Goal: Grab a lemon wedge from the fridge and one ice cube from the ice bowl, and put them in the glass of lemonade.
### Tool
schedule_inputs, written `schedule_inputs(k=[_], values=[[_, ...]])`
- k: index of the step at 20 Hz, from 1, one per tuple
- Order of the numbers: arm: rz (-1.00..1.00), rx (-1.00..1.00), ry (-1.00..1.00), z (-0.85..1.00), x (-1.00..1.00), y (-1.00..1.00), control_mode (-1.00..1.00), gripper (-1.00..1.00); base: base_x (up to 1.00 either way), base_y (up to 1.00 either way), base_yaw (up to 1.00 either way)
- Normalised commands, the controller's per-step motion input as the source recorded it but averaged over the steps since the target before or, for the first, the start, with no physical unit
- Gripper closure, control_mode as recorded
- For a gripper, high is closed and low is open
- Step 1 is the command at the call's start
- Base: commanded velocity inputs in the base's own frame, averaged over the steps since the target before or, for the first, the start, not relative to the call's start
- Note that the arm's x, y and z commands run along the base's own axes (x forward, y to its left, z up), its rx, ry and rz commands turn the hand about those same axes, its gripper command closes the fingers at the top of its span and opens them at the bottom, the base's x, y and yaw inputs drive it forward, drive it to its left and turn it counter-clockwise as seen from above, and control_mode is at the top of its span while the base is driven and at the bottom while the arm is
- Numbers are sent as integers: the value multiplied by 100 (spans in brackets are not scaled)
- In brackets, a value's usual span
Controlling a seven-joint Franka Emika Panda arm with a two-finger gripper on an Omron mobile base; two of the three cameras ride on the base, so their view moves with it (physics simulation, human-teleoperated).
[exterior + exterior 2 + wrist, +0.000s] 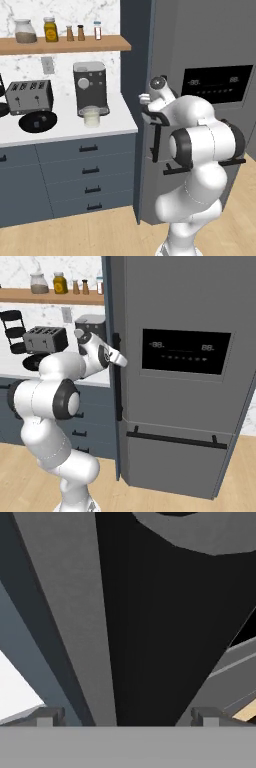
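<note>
A: What is closest?
B: The gripper (127, 717), jaws spread wide, against the fridge's (200, 316) black vertical handle (118, 378).
A: The fridge?
B: Tall, upright, dark grey, doors shut, beside the counter (65, 132).

my two base cameras look forward and down from behind the arm's left and right, sharing the fridge (200, 75) front and counter (65, 131), while my hand camera sits right against its black handle (150, 637).
</note>
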Motion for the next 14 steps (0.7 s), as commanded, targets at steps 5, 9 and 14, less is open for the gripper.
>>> schedule_inputs(k=[5, 9, 14], values=[[0, -4, -8, -49, 54, -5, -100, -100, 0, 0, 0], [0, -8, -21, -61, 46, -5, -100, -100, 0, 0, 0], [0, -5, -15, -53, 47, -16, -100, 100, 0, 0, 0]])
